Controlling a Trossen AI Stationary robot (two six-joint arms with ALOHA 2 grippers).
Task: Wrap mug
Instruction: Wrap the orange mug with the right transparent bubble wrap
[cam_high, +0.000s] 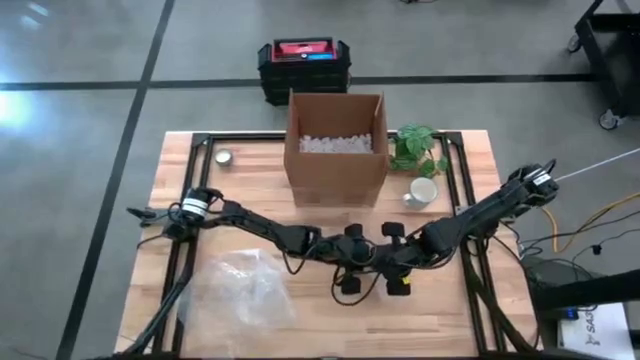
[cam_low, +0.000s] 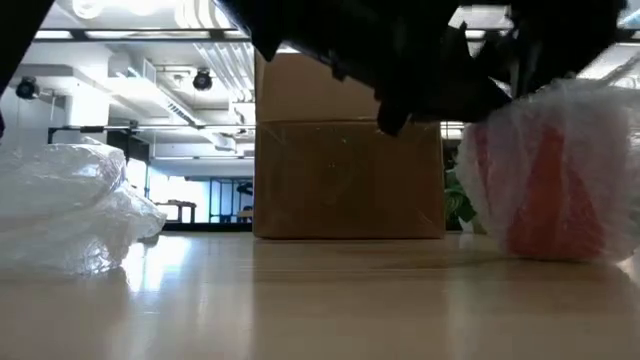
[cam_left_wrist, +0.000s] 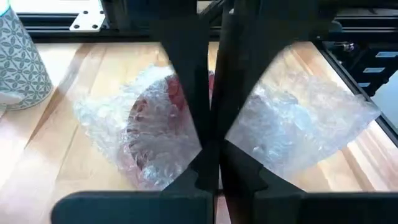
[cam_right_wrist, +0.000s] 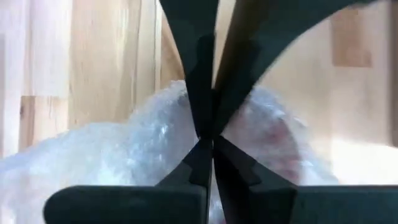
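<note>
A red mug wrapped in clear bubble wrap (cam_low: 555, 175) stands on the wooden table near its front edge, right of the middle. In the high view both grippers hide it. My left gripper (cam_left_wrist: 214, 93) and my right gripper (cam_right_wrist: 210, 118) are both over it, each shut on the wrap. They sit side by side, the left gripper (cam_high: 350, 283) toward the table's left and the right gripper (cam_high: 400, 285) toward its right. A second, white patterned mug (cam_high: 422, 192) stands bare beside the box. My left gripper pinches bubble wrap (cam_left_wrist: 186, 134) between its two fingers, on the upper side of the wrapped mug; one layer or several, I cannot tell. The bundle rests on the table below. My right gripper pinches the wrap (cam_right_wrist: 186, 99) where it covers the mug; the fingers hide the exact spot.
An open cardboard box (cam_high: 335, 145) with white filling stands at the table's far middle. A green plant (cam_high: 420, 150) is to its right and a tape roll (cam_high: 224, 157) at the far left. A loose heap of bubble wrap (cam_high: 245, 290) lies near left.
</note>
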